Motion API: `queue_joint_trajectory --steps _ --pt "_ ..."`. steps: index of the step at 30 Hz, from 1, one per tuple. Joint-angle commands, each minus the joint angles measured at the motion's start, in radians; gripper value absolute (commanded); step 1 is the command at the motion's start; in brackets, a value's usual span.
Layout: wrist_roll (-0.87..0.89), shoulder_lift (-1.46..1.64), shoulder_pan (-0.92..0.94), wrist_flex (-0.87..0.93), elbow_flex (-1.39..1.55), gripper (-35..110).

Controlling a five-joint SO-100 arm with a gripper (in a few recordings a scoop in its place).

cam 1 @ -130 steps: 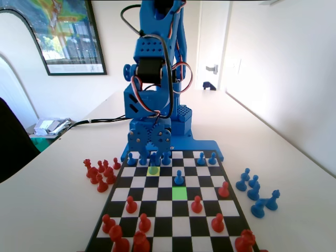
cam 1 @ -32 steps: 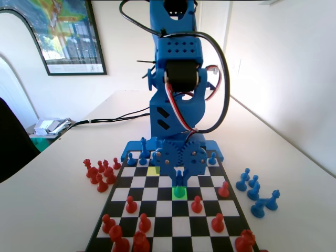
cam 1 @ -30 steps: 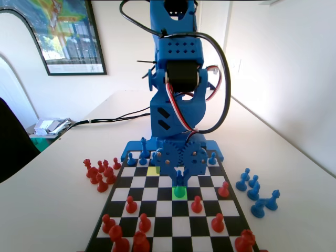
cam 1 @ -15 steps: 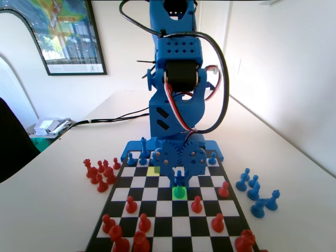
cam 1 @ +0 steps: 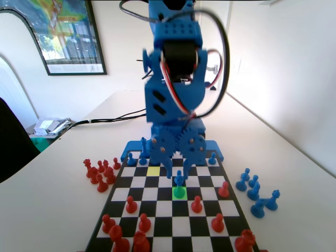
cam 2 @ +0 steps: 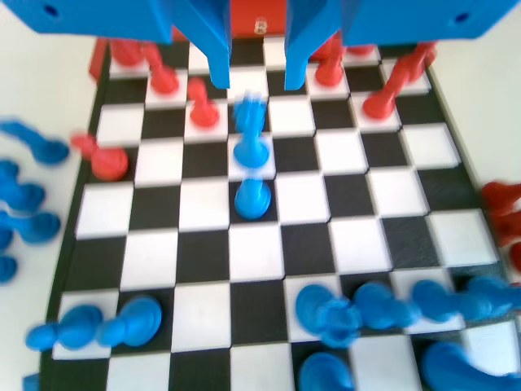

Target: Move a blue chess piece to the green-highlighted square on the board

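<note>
White walls, a framed map (cam 1: 62, 32) and a smooth white desk (cam 1: 58, 178) form the setting of the fixed view. On the desk lies the board (cam 1: 157, 209), a flat glossy checker of black and white squares, with moulded plastic pieces in red and blue. The blue chess piece (cam 1: 179, 180), with rounded head, slim neck and flared base, stands upright on the green-highlighted square (cam 1: 179, 192); just beyond it and one file to the picture's left is a paler yellow-green square (cam 1: 153, 170). Red pawns (cam 1: 131, 203) occupy the near ranks, and captured red pieces (cam 1: 100, 170) cluster off the board's left edge, captured blue pieces (cam 1: 254, 191) off its right.

The arm rises steeply from its base at the board's far end, its geared wrist pointing down. The claw (cam 1: 175, 170) hangs just above and behind the pawn, both prongs apart and holding nothing. In the wrist view the claw (cam 2: 256, 69) shows two blunt blue prongs spread to either side of the blue chess piece (cam 2: 252, 151), seemingly clear of it, though motion blur doubles the pawn's outline.
</note>
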Motion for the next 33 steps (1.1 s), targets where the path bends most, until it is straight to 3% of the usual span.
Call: queue_joint_trajectory --steps 1,7,13,22,33 --pt "0.003 0.12 0.029 0.091 -0.141 11" --pt "0.005 0.19 0.051 0.179 -0.238 9" --pt "-0.106 0.322 0.069 0.265 -0.239 1" --pt "-0.181 0.514 0.091 0.362 -0.21 1" --pt "-0.311 0.876 0.114 0.503 0.005 1"
